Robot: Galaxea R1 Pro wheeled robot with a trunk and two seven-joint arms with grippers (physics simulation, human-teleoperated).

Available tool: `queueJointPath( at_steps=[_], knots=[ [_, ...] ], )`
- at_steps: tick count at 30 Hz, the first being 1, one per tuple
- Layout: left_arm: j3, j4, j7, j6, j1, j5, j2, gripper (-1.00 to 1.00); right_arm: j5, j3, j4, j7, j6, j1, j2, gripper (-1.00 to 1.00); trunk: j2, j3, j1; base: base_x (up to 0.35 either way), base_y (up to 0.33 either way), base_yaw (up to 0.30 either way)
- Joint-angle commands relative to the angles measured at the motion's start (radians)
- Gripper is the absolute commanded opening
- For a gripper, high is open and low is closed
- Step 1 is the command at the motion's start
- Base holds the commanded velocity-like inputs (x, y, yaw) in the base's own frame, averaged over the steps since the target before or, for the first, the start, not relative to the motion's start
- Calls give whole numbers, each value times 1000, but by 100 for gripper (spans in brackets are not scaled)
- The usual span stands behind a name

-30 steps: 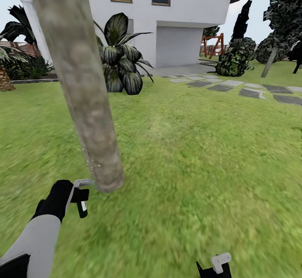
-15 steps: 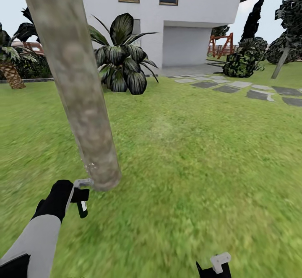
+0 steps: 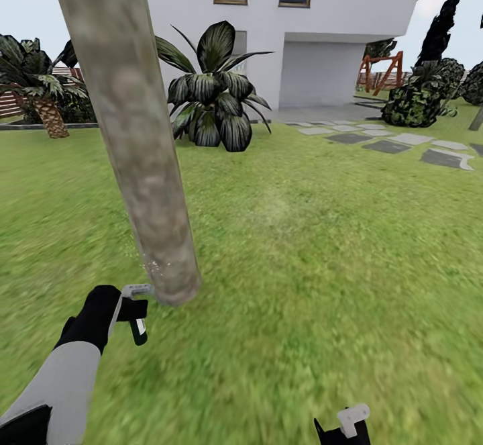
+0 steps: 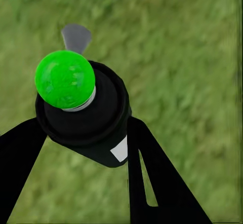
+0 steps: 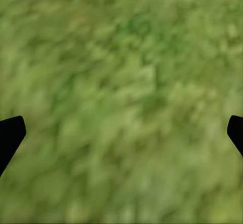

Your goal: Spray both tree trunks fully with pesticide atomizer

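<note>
The pesticide atomizer (image 3: 137,321), a dark bottle with a grey nozzle, sits in my left gripper (image 3: 133,312), which is shut on it low at the left of the head view. Its nozzle points at the foot of a thick, leaning, mottled grey-beige tree trunk (image 3: 137,136) a hand's width away. Faint white specks dot the bark near the base. In the left wrist view the atomizer (image 4: 86,117) shows a green ball top and white label between black fingers (image 4: 152,183). My right gripper (image 3: 343,425) hangs open over grass, and its fingertips (image 5: 10,138) stand far apart.
Lawn (image 3: 315,243) spreads on all sides. A broad-leaved dark plant (image 3: 215,89) stands before the white house (image 3: 322,22). Grey stepping stones (image 3: 396,143) run at the right, beside a dark bush (image 3: 416,99). A short palm (image 3: 40,96) is at far left.
The camera has turned left, so house, plant and stones slid right in the picture. The left gripper still holds the atomizer at the trunk's foot; the right gripper is unchanged.
</note>
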Motion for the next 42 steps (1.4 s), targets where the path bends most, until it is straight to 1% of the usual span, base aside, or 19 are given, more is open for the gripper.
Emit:
queueJointPath(
  at_steps=[1,2,3,4,6,7,8,9,11,12,13,16,18,19,20,22,24,31,42],
  knots=[
    [-20,-4,-42,8,-6,-14,5,-100,1,-9,1,8,-3,0,0,100,0,-1,0,1,-1,4],
    [-78,-18,-100,20,-24,-15,25,-100,1,-9,1,8,-3,0,-1,100,0,-1,0,0,0,1],
    [-111,-36,-139,43,-44,-16,44,-100,1,-9,0,8,-3,0,-1,100,0,-1,0,0,0,0],
    [-139,-58,-194,88,-62,-15,93,-100,1,-9,0,8,-3,0,-2,100,0,-1,0,0,0,0],
    [-153,-70,-256,119,-71,-14,148,-100,1,-9,0,8,-3,0,-3,100,0,-1,0,0,0,0],
    [-213,-75,-298,138,-75,-14,162,-100,1,-9,0,8,-3,0,-3,100,0,-1,0,0,0,0],
    [-269,-77,-304,142,-76,-13,148,-100,1,-9,0,8,-3,0,-3,100,0,-1,0,0,0,0],
    [-345,-77,-308,150,-79,-11,116,-100,1,-9,0,8,-2,0,-3,100,0,-1,0,0,0,0],
    [-372,-75,-310,156,-94,-10,108,-100,1,-9,0,8,-2,0,-3,100,0,-1,0,0,0,0],
    [-378,-68,-311,158,-123,-9,114,-100,1,-9,0,8,-2,0,-3,100,0,-1,0,0,0,0],
    [-380,-66,-312,159,-145,-9,130,-100,1,-9,0,8,-1,0,-3,100,0,-1,0,0,0,0],
    [-382,-63,-332,160,-183,-7,204,-100,1,-8,0,8,-1,-1,-3,100,0,-1,0,0,0,0],
    [-385,-62,-430,160,-204,-11,267,-100,1,-8,0,8,-1,0,-3,100,0,-1,0,0,0,0],
    [-387,-62,-456,159,-206,-13,279,-100,2,-8,0,8,-1,0,-3,100,0,-1,0,0,0,0],
    [-390,-62,-470,159,-207,-20,284,-100,1,-8,0,8,-1,0,-3,100,0,-1,0,0,0,0],
    [-392,-63,-483,160,-203,-60,280,-100,1,-8,0,8,-1,0,-5,100,0,-1,0,0,0,0],
    [-392,-63,-485,160,-203,-74,276,-100,1,-8,0,7,-2,0,-5,100,0,-1,0,5,-13,0],
    [-391,-68,-486,164,-208,-80,275,-100,1,-7,0,8,-1,0,-5,100,0,-1,0,102,-214,0],
    [-390,-77,-486,165,-209,-82,275,-100,1,-7,0,8,-1,-1,-5,100,0,-1,0,-34,-280,0]
  ],
)
